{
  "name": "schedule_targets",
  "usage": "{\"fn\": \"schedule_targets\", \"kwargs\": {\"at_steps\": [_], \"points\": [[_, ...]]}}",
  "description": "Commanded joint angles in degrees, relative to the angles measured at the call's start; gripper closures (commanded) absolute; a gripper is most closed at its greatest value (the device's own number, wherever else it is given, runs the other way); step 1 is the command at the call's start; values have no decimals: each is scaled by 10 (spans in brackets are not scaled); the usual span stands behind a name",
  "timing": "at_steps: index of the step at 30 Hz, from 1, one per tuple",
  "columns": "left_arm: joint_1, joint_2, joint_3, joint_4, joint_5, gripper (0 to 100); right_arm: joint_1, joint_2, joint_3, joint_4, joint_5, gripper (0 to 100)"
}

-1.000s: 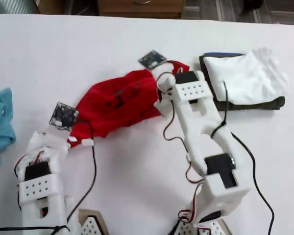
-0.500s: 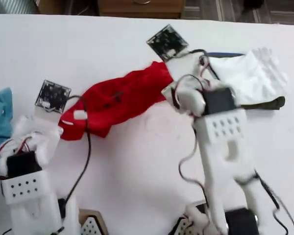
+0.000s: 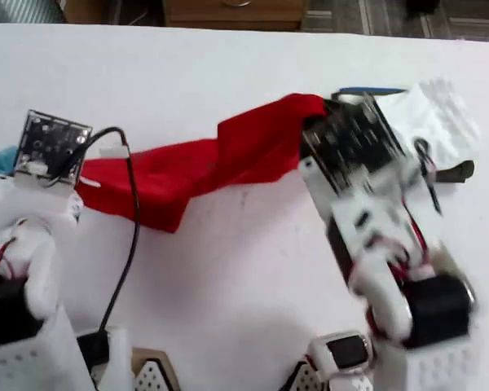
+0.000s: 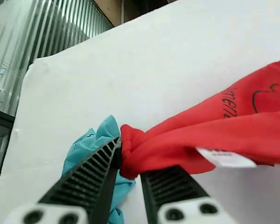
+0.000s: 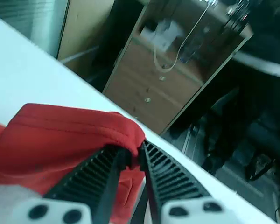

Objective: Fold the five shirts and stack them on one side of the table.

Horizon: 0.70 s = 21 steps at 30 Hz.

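In the left claw (image 4: 129,161), one bunched end of the red shirt (image 4: 214,135) was clamped tight. The other end was pinched in the right claw (image 5: 129,151), which was closed on a rolled hem. The shirt was held by both ends and strung in a long, sagging band between the arms above the table (image 3: 228,285), probably so that it could be stretched flat before folding. The cloth appeared thin and soft, gathered into ropy creases, with a dark print and a small white label hanging out. A crumpled blue shirt (image 4: 91,149) was seen just beside the left claw, not yet folded. On the right side a white shirt (image 3: 424,122) was stacked, folded, on a dark shirt (image 3: 460,171).
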Motion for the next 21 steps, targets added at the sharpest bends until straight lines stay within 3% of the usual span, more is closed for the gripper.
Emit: {"fn": "schedule_targets", "kwargs": {"at_steps": [1, 11, 21], "points": [[7, -8, -89, 40, 8, 972, 7, -75, -4, -15, 4, 979], [7, -8, -244, 113, 9, 972, 73, -216, -4, -70, 5, 979], [6, -8, -328, 169, 24, 972, 73, -301, -4, -68, 0, 979]]}}
